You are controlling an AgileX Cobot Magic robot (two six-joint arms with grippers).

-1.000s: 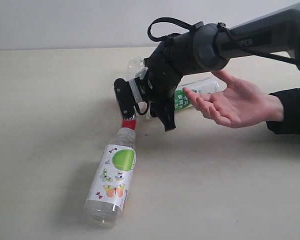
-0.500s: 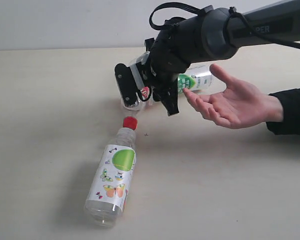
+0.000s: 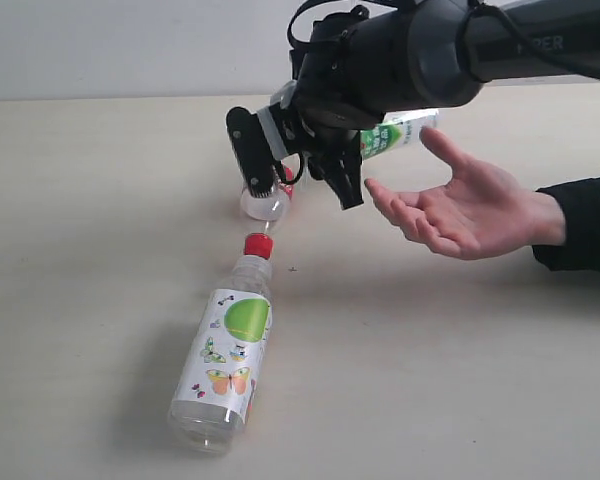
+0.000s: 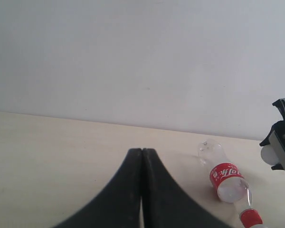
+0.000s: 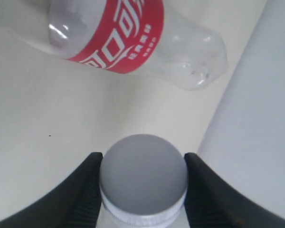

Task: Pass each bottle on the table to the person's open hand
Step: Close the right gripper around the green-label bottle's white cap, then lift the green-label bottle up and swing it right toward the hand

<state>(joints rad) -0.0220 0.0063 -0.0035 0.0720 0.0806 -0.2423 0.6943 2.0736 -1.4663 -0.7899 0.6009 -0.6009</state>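
Showing only in its own wrist view, the left gripper had its 2 black fingers pressed flat together with nothing between them, above the pale wood-grain table. At the left of the exterior view the large bottle with the butterfly label lay on its side on the table, its red cap pointing away toward the arm. Just beyond that cap the clear bottle with the red label also lay on its side, largely hidden behind the right gripper's near finger; the left wrist view showed it more fully, resting on the table. Above it, the right gripper was raised off the table and clamped about halfway wide on the clear bottle with the green-white label; in the right wrist view that bottle's pale grey cap sat squarely between the 2 fingers. The held bottle was tilted, its labelled end reaching toward the right. There the person's open hand waited palm up with fingers spread, its thumb near that labelled end; whether they touched could not be told.
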